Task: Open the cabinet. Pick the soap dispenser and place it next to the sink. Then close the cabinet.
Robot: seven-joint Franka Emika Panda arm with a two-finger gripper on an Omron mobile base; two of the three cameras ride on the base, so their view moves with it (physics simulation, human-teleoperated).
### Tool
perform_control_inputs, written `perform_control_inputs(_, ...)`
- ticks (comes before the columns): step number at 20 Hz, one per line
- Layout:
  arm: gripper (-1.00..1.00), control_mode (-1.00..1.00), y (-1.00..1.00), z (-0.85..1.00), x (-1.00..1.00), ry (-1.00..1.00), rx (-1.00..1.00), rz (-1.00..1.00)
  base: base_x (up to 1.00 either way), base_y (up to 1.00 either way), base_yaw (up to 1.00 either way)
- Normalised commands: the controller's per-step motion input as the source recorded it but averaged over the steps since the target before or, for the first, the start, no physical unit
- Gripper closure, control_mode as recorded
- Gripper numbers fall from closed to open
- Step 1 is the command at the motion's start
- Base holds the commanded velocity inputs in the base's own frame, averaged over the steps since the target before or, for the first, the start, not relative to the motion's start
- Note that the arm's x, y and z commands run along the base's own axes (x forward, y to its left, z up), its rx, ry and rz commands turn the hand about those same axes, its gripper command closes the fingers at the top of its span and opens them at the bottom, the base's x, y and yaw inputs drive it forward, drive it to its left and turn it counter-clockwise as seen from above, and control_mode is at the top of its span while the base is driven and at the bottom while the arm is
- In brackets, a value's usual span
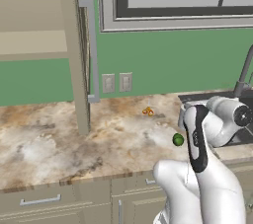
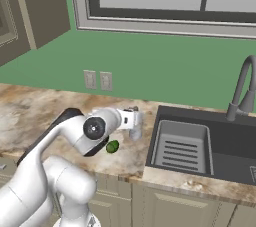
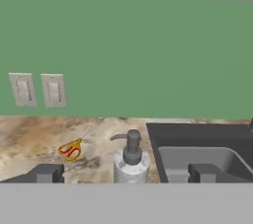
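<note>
Marbled brown surface point(image 1: 74, 139) runs across the middle of the left base view, with the cabinet point(image 1: 39, 45) at upper left, its door point(image 1: 79, 60) swung out edge-on and the long handle point(image 1: 91, 50) facing the green wall. In the hand view the soap dispenser point(image 3: 131, 161) stands upright at bottom centre, just left of the dark sink point(image 3: 207, 144), between the two fingertips point(image 3: 47, 172) of the pincer point(image 3: 126, 173), which are spread wide apart and not touching it. Orange scissors point(image 3: 70, 149) lie at lower left; a green lime point(image 1: 178, 140) sits beside the arm.
</note>
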Motion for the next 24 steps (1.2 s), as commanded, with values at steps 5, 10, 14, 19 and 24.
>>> perform_control_inputs(5, -1.00, -1.00, 0.04, 0.47, -0.50, 0.17, 0.10, 0.00, 0.00, 0.00, 0.00)
perform_control_inputs(10, -1.00, -1.00, 0.17, 0.26, -0.58, 0.17, 0.07, 0.00, 0.00, 0.00, 0.00)
perform_control_inputs(14, -1.00, -1.00, 0.56, 0.02, -0.43, 0.08, 0.00, -0.05, 0.00, 0.00, 0.00)
perform_control_inputs(19, -1.00, -1.00, 0.51, 0.00, -0.39, 0.08, 0.00, -0.05, 0.00, 0.00, 0.00)
perform_control_inputs(24, -1.00, -1.00, 0.46, -0.01, -0.51, 0.00, 0.01, 0.00, 0.00, 0.00, 0.00)
